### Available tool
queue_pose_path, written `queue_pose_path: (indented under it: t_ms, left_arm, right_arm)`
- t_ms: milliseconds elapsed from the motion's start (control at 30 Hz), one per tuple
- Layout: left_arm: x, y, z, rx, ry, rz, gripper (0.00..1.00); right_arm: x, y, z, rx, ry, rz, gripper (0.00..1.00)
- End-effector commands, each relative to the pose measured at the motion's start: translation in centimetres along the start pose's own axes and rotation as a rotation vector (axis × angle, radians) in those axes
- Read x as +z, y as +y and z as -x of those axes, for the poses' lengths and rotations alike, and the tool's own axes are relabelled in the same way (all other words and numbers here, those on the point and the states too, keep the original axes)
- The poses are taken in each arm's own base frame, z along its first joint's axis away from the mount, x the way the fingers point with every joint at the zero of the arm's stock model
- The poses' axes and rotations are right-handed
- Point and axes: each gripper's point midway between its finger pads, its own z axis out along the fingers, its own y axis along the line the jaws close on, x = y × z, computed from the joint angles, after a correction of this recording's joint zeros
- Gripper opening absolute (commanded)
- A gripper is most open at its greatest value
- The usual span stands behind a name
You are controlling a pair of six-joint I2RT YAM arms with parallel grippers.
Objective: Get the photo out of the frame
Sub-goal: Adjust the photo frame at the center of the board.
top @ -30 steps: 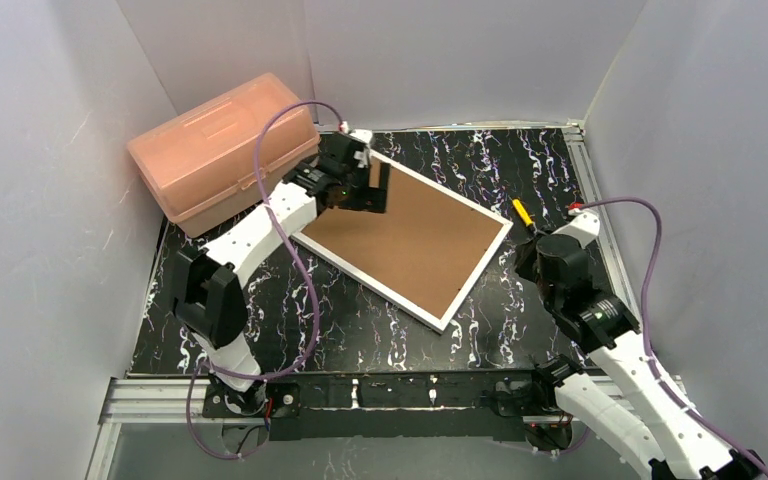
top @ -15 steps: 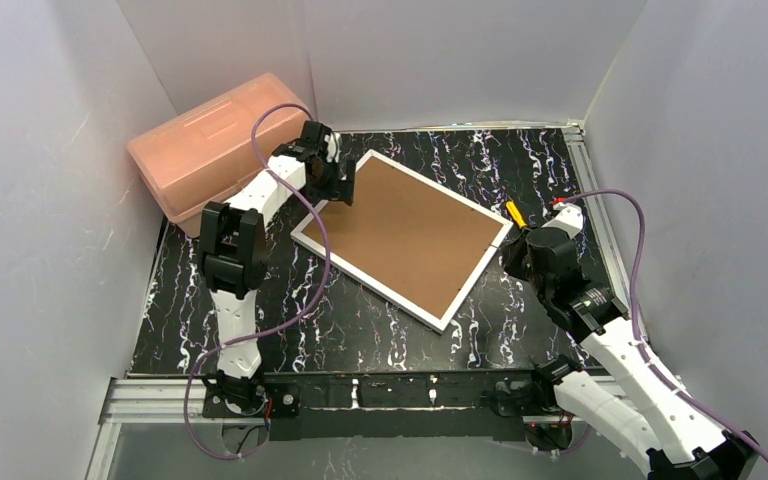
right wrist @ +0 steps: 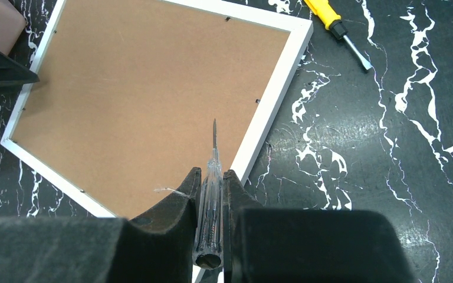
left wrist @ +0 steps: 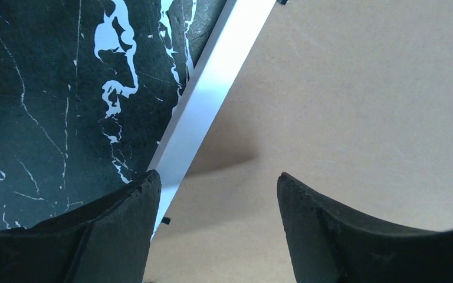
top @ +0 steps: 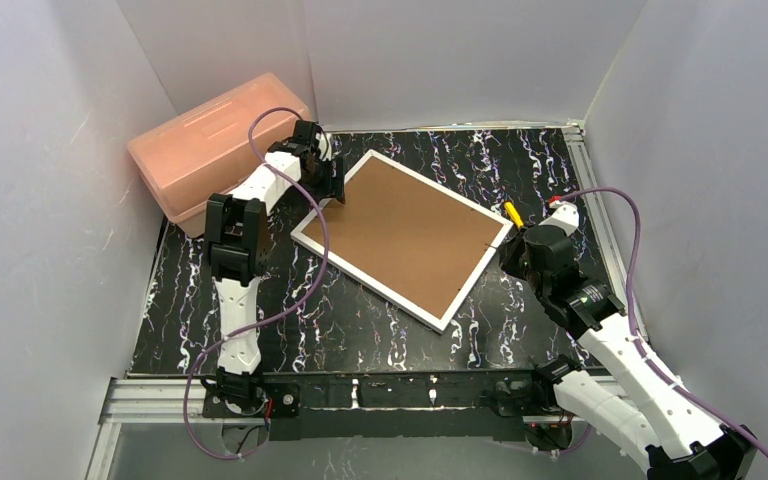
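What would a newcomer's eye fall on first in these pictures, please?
First the large frame, lying in the middle of the table with its brown back up. Next, the right pincer shut on a clear-handled screwdriver aimed near the frame's right edge, and the pink box at the far left corner.

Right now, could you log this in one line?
frame face-down | left gripper open at its edge | right gripper shut on clear screwdriver
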Motion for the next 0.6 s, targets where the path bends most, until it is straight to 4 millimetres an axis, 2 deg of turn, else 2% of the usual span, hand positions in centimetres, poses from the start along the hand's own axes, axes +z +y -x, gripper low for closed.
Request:
queue_pose_path:
  t_ms: [0, 200, 400, 500, 567]
  left_arm:
    - [-0.2, 0.1, 0.1, -0.037, 0.019, -0.039, 0.68]
    - [0.7, 1.5, -0.3, -0.097, 0.045, -0.024, 0.60]
    - [1.0, 3.1, -0.6, -0.128, 0.044, 0.057, 0.60]
    - [1.1, 3.2, -0.5, -0.129, 0.045, 0.050, 0.62]
    - [1.1, 3.0, -0.6, -0.131, 0.049, 0.040, 0.56]
  right_arm:
    - [-0.7, 1.5, 2.6, 0.030, -0.065, 0.045, 0.01]
    - [-0.9, 1.5, 2.5, 0.032, -0.064, 0.050, 0.01]
    - [-1.0, 1.7, 2.4, 0.037, -0.055, 0.056, 0.01]
    - [-1.1, 1.6, 2.4, 0.038, -0.053, 0.056, 0.01]
    - [-1.1, 1.6, 2.3, 0.038, -0.052, 0.054, 0.01]
